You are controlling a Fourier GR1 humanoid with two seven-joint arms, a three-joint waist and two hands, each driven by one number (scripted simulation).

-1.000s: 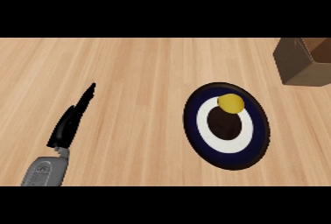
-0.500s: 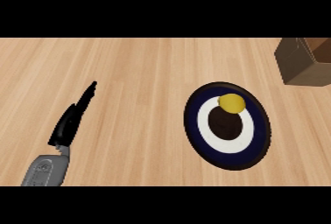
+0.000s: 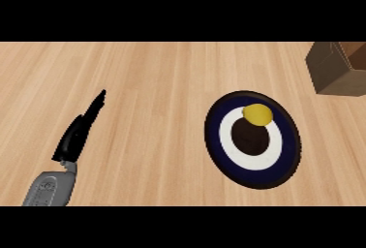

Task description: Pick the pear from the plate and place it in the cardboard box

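Left forearm [image 3: 49,190]: grey, entering from the lower left corner of the frame and angled up and to the right.
Left hand [image 3: 77,133]: black, at the left of the frame, seen edge-on above the surface; fingers straight and close together, tips pointing toward the upper right; it holds nothing and touches none of the listed items.
Surface [image 3: 157,87]: light wood with grain running up and down the frame; it carries the plate and the box.
Plate [image 3: 286,167]: right of centre, well apart from the left hand; dark navy outer band, white ring inside it, dark brown centre; lies flat on the surface.
Pear [image 3: 257,114]: yellow and rounded, resting on the plate's upper part, overlapping the white ring and the navy band; no hand is near it.
Cardboard box [image 3: 336,72]: brown, in the upper right corner of the frame, partly cut off by the right edge; stands apart from the plate, above and to the right of it; its inside cannot be made out.
Right hand: does not appear in the frame.
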